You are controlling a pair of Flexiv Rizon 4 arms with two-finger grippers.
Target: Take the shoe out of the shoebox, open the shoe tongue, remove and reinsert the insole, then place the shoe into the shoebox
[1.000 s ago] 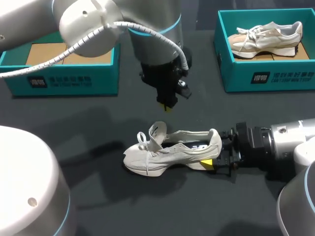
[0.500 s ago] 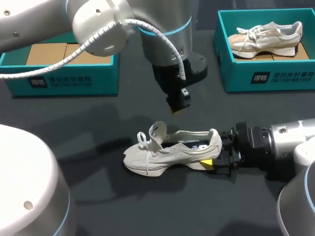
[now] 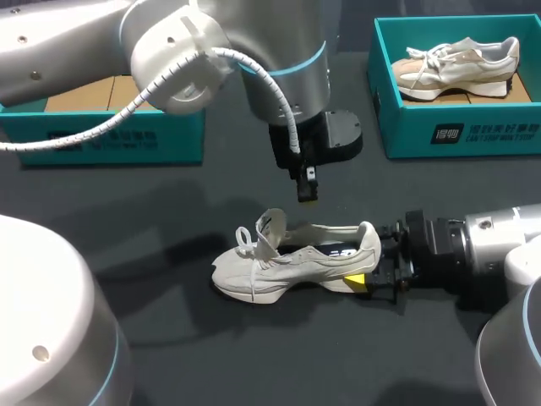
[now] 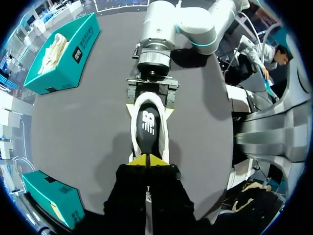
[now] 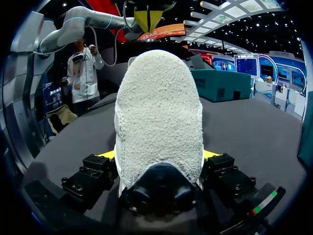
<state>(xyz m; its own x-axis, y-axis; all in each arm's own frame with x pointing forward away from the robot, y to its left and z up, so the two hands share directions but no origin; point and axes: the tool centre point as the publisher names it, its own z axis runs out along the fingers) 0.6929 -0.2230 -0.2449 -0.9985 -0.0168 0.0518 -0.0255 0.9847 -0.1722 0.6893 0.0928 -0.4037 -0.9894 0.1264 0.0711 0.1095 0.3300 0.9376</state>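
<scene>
A pale beige shoe point(image 3: 287, 262) lies on its sole in the middle of the dark table, toe toward my left, with its tongue point(image 3: 270, 227) turned up. The dark insole point(image 4: 148, 122) shows inside it. My right gripper point(image 3: 372, 269) comes in low from the right and is shut on the shoe's heel point(image 5: 159, 117), with a yellow-tipped finger point(image 5: 105, 154) on either side. My left gripper point(image 3: 306, 194) hangs a little above the shoe's opening, fingers shut together and holding nothing. In the left wrist view its tips point(image 4: 146, 160) sit straight over the insole.
A teal shoebox point(image 3: 439, 131) at the back right holds a second shoe point(image 3: 456, 63). Another teal box point(image 3: 110, 135) with a cardboard insert stands at the back left, partly behind my left arm.
My left arm has swung right and turned its wrist, bringing the shut gripper over the shoe's opening. The shoe and the right gripper have not moved.
</scene>
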